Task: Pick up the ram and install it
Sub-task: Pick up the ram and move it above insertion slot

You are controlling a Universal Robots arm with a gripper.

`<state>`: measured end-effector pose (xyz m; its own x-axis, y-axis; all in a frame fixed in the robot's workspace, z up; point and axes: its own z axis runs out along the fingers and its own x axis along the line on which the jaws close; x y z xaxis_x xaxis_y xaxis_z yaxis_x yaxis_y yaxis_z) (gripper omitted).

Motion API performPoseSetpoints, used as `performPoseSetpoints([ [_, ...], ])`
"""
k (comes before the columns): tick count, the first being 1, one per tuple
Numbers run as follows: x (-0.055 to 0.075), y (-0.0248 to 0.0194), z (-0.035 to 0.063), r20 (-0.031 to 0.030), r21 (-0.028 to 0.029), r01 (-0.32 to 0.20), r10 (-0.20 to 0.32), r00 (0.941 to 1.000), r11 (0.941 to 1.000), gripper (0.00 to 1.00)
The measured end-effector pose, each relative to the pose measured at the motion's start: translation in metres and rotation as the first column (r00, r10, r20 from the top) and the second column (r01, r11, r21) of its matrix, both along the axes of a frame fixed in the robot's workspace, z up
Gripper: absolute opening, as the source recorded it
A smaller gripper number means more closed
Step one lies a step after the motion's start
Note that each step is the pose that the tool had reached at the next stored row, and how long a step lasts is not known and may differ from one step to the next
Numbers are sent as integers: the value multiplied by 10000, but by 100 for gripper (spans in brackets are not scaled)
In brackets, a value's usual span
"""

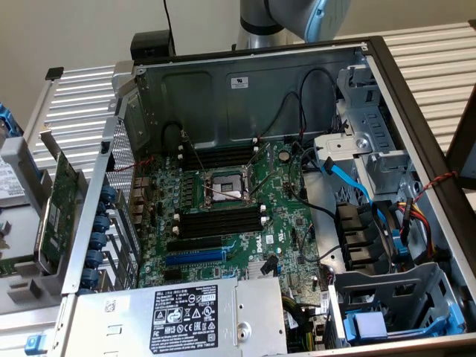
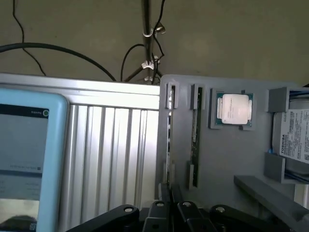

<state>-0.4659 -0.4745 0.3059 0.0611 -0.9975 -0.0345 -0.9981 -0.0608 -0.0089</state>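
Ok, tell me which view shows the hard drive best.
The wrist view: the hard drive sits in the grey tray, its white Toshiba label readable. The exterior view catches a labelled corner of it, cut off at that view's left edge.

1. The bench (image 1: 74, 104) is a silvery metal surface ribbed with long parallel grooves.
2. An open computer case (image 1: 245, 82) lies on its side on the bench with its open face turned up. It covers most of the surface. Ribbed metal shows past its far edge and along the exterior view's right.
3. A grey holder tray (image 2: 231, 159) sits on the bench, its flat face carrying raised blocks and narrow slots. In the exterior view it lies at the left, just beside the case.
4. A device with a light-blue frame and pale screen (image 2: 24, 159) lies on the ribbed metal near the tray, with bare grooves between them.
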Motion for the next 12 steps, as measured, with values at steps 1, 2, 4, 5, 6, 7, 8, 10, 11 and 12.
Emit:
performPoseSetpoints([
  [1, 37, -6, 38, 1, 26, 0, 0, 10000, 10000, 13],
  [2, 74, -11, 76, 0, 52, 0, 0, 10000, 10000, 13],
  [4, 157, -19, 151, -1, 98, -1, 1, 10000, 10000, 13],
  [5, 201, -21, 188, 0, 120, -1, 1, 10000, 9999, 13],
  [6, 246, -23, 223, 0, 142, -1, 1, 10000, 9999, 13],
  [7, 291, -24, 257, -1, 164, -1, 1, 10000, 9999, 13],
  [8, 340, -26, 292, -1, 188, -1, 1, 10000, 9998, 13],
  [10, 421, -26, 350, 0, 232, -1, 1, 10000, 9997, 13],
  [11, 457, -26, 379, -1, 250, -1, 1, 10000, 9997, 13],
  [12, 491, -26, 406, 0, 263, -1, 1, 10000, 9997, 13],
])
